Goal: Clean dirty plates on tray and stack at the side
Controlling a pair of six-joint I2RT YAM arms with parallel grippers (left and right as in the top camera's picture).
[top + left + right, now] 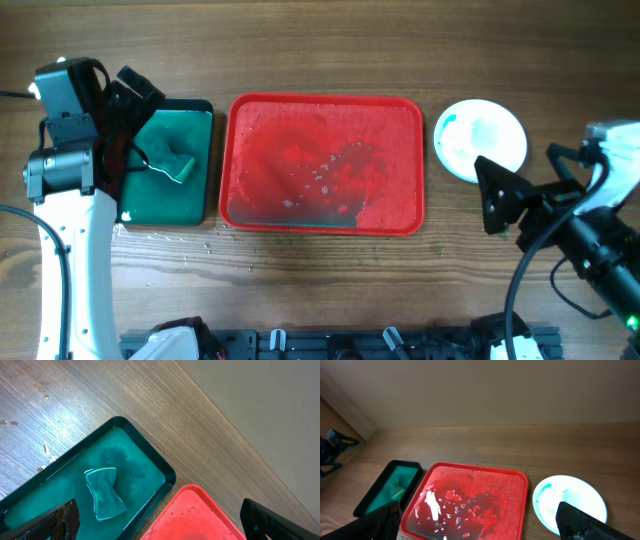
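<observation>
The red tray [325, 105] lies mid-table, wet, with no plates on it; it also shows in the right wrist view [470, 472] and at the bottom of the left wrist view [192, 517]. A white plate [481, 140] with teal smears sits on the table right of the tray, also in the right wrist view [570, 502]; whether it is a stack I cannot tell. My left gripper [125, 110] is open and empty, over the dark green tray's left side. My right gripper [505, 200] is open and empty, near the plate's front edge.
A dark green tray [172, 165] holding teal water and a teal sponge [172, 160] stands left of the red tray; both show in the left wrist view, tray [150, 460] and sponge [105, 492]. Water drops lie on the wood in front of the trays.
</observation>
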